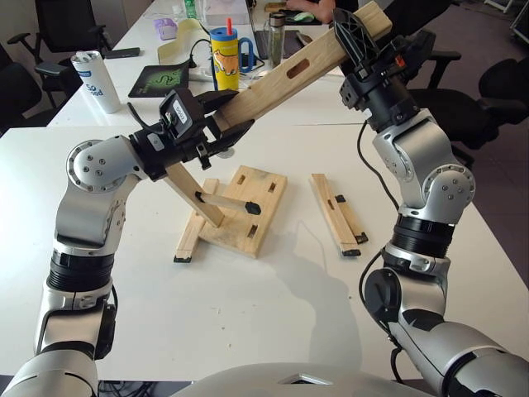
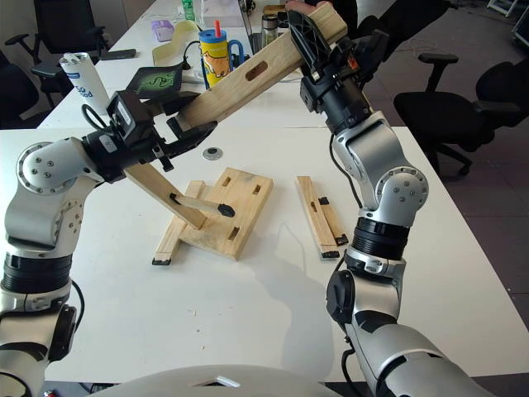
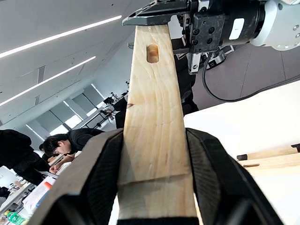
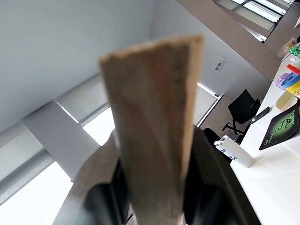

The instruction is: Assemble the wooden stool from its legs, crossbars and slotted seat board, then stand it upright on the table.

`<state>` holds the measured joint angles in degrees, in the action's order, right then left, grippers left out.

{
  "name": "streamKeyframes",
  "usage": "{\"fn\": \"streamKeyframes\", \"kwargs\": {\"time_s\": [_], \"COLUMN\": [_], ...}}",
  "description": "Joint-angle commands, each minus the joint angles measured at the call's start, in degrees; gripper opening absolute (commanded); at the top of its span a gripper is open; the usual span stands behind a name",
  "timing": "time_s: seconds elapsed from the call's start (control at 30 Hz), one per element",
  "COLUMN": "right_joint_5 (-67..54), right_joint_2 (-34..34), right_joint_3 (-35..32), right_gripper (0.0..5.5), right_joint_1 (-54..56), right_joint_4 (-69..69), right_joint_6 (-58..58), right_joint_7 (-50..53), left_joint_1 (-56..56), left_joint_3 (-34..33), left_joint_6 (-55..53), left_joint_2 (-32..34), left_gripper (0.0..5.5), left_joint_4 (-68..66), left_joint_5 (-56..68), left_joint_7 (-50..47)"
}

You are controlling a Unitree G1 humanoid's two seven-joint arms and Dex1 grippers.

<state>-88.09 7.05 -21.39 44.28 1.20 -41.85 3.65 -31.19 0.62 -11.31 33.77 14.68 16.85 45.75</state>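
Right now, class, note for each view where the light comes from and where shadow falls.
Left wrist view: ceiling strip lights glow behind the evenly lit plank. Right wrist view: a bright window backlights the plank's end, leaving its face dim. Left eye view: a soft shadow lies on the table beside the seat board.

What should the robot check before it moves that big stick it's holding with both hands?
1. Left gripper shut on the long leg: ok.
2. Right gripper shut on the leg's top end: ok.
3. Slotted seat board on the table, slots facing up: ok.
4. Two loose sticks lie apart from the board, to its right: ok.
5. Lower piece under the left gripper seated in a board slot: cannot tell.
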Motion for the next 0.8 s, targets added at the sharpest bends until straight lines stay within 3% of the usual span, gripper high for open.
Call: {"fn": "streamKeyframes", "kwargs": {"time_s": [0.03,0.37,0.6,0.67,0.8], "right_joint_5": [0.3,4.8,16.0,17.8,19.0], "right_joint_2": [0.0,0.3,1.7,1.4,0.9], "right_joint_3": [0.5,0.1,-2.7,-3.0,-3.1], "right_gripper": [1.1,1.03,1.03,1.03,1.03], "right_joint_1": [-0.4,-0.6,-0.7,-0.9,-0.9], "right_joint_4": [1.3,-0.8,-10.2,-11.1,-10.4], "right_joint_6": [0.5,3.7,10.8,11.2,10.6], "right_joint_7": [-0.6,-1.0,2.0,2.3,1.3], "left_joint_1": [-1.0,-2.1,-12.0,-10.6,-2.1], "left_joint_3": [-0.6,-3.9,-23.8,-28.0,-29.6], "left_joint_6": [0.0,-2.7,-15.5,-14.5,-10.0], "left_joint_2": [0.3,-0.7,-0.3,2.0,3.6], "left_gripper": [2.01,3.58,3.6,3.6,3.6], "left_joint_4": [-0.5,0.3,-1.9,-7.5,-14.6], "left_joint_5": [0.0,5.2,28.0,26.7,19.9], "left_joint_7": [0.0,-1.2,-13.4,-15.0,-14.9]}}
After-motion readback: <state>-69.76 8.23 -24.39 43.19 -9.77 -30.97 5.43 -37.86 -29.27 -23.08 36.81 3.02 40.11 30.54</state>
